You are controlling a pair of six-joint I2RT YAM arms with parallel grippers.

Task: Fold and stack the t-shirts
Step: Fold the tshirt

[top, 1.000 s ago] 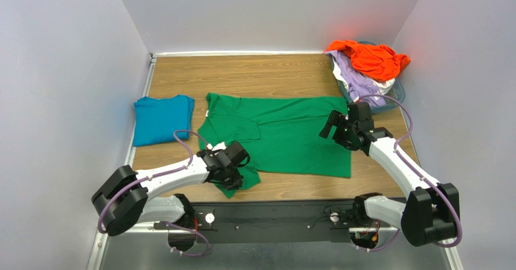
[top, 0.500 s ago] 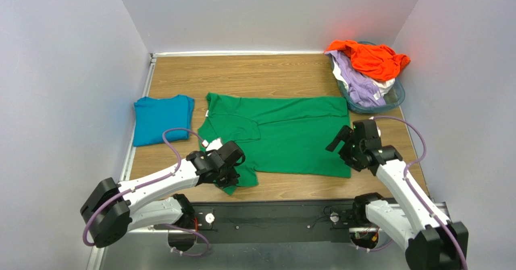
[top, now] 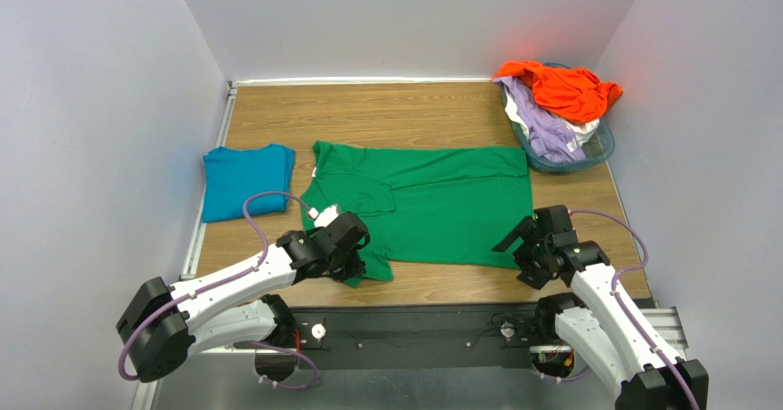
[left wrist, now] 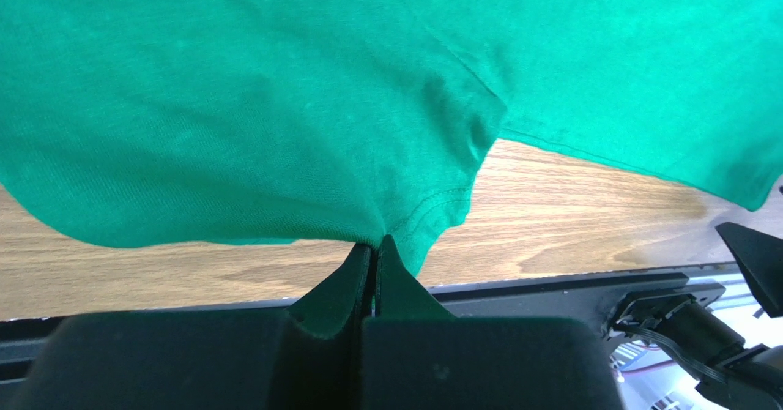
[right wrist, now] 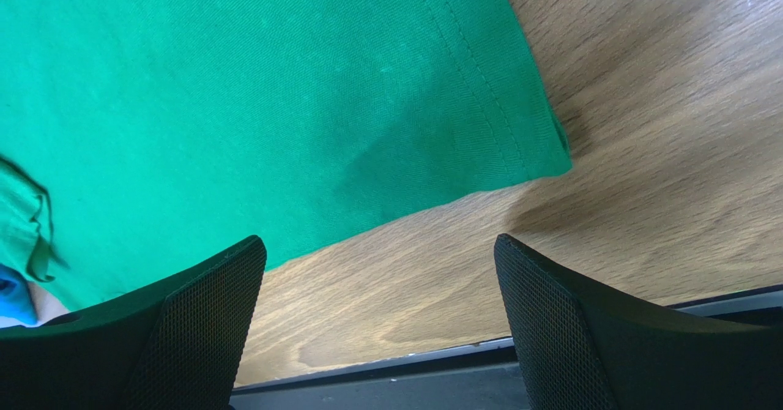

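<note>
While the green t-shirt point(top: 441, 203) lies flat on the table point(top: 386, 116), its long axis runs 9 to 3 o'clock, with the collar at 9 and the hem at 3. Your left gripper point(left wrist: 375, 249) is pinched tight on its 7 o'clock edge. Your right gripper point(right wrist: 375, 245) gapes wide over the 4 o'clock hem corner, holding nothing.

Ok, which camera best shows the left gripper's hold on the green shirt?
Left wrist: the left gripper is shut on the sleeve hem of the green t-shirt, seen close up. Top external shows that gripper at the near sleeve, but its body hides the pinch. Right wrist shows only the shirt's other near corner.
</note>
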